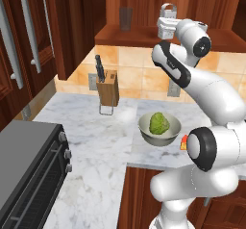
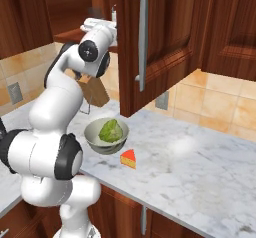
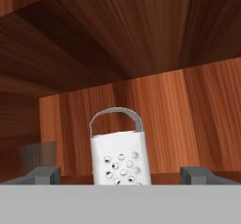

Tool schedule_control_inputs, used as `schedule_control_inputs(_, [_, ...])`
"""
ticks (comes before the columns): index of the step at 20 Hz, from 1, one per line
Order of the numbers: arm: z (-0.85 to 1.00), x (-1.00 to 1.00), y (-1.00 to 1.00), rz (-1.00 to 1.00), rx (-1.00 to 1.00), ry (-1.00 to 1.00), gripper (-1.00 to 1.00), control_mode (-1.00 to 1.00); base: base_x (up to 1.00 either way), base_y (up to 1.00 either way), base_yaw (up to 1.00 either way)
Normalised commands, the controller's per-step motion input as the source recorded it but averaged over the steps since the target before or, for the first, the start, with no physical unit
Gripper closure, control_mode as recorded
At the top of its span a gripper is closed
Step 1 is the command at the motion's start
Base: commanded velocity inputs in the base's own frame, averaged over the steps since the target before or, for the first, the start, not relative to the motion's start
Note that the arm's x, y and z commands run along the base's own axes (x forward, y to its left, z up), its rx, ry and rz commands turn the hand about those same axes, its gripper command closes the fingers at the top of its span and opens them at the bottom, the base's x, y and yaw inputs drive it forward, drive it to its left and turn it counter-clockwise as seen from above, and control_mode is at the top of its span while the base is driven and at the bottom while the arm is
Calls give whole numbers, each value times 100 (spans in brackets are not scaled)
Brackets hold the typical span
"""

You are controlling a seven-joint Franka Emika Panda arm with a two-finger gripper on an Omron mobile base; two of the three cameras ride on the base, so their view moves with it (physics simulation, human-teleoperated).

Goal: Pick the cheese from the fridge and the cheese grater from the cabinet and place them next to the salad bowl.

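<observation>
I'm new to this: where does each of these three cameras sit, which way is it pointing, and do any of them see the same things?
Left base view: behind the arm's left, facing the counter and cabinet; the arm rises at lower right.
Right base view: behind its right, facing the same counter; the arm rises at lower left.
Hand view: on the hand, looking into the cabinet at the cheese grater; open gripper at the bottom.
Both base views share the salad bowl and cheese.

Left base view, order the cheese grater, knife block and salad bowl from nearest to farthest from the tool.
1. cheese grater, on the cabinet shelf right at the tool.
2. knife block, lower left, against the backsplash.
3. salad bowl, lowest, on the counter near the robot's base.
</observation>
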Motion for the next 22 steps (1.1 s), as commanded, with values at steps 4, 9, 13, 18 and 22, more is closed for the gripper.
schedule_control_inputs(4, [-1,23,0,0,0,2,-100,-100,0,0,0])
schedule_control_inputs(9, [0,22,0,0,0,3,-100,-100,0,0,0])
schedule_control_inputs(13, [-3,38,0,0,0,3,-100,-100,0,0,0])
schedule_control_inputs(18, [-1,37,0,0,0,3,-100,-100,0,0,0])
schedule_control_inputs(22, [0,2,0,0,0,0,-100,-100,0,0,0])
